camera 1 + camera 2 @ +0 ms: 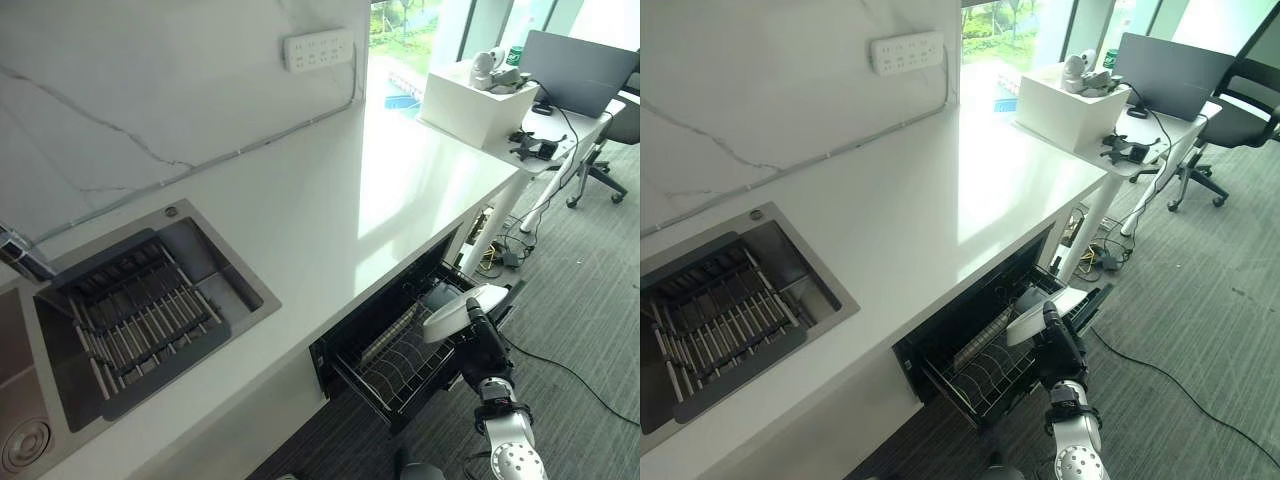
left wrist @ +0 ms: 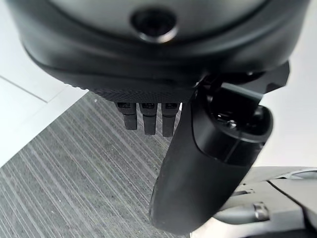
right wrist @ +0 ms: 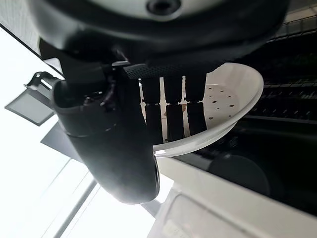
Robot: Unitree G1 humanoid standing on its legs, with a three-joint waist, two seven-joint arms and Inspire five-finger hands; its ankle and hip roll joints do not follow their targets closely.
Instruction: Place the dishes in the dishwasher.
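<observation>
Right robot hand [image 1: 486, 345] pinched a white brown-spotted dish [image 3: 225, 106] above the pulled-out dishwasher rack [image 1: 400, 362] under the bench [image 1: 330, 215]. Left robot hand [image 2: 148, 116] hung with fingers relaxed, holding nothing. Judged best: tilt the dish upright and lower it between the wires.

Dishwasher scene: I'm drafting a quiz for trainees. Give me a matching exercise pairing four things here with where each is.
Things:
1. white plate
2. wire rack
3. power strip
4. drying rack

Places:
A. on the marble wall
B. in the sink
C. in the right hand
D. in the pulled-out dishwasher drawer

Pairs: 1-C, 2-D, 3-A, 4-B
</observation>
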